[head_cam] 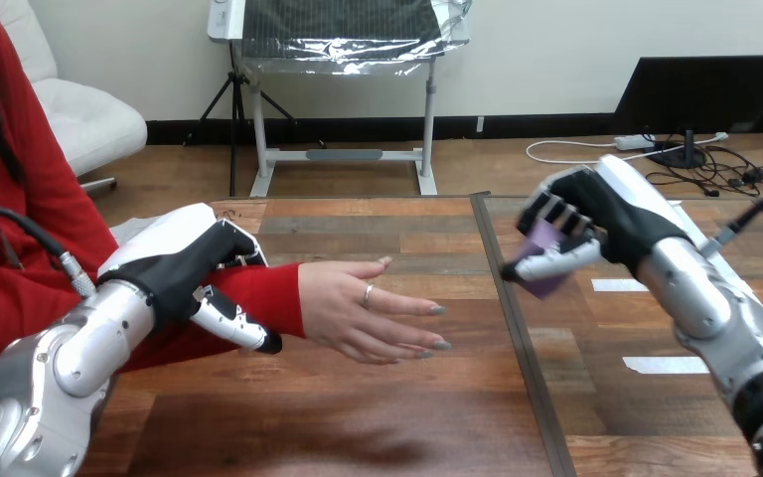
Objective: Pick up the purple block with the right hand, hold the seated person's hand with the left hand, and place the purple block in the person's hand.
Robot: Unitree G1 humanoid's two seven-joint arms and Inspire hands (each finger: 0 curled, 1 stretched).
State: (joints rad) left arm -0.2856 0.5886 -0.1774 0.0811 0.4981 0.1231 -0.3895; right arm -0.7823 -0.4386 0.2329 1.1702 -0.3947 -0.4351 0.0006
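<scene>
The purple block (544,248) is held above the table's right half, with my right hand (568,229) shut on it between thumb and fingers. The person's hand (363,310) reaches in from the left over the table's middle, palm turned down and sideways, fingers pointing right and holding nothing. My left hand (194,268) is curled round the person's forearm at the red sleeve, thumb in front of the sleeve and fingers behind it. The block hangs about a hand's width to the right of the person's fingertips and a little higher.
A dark seam (517,328) runs front to back across the wooden table (358,417) between the person's hand and my right hand. Two white tape strips (666,365) lie on the right half under my right arm.
</scene>
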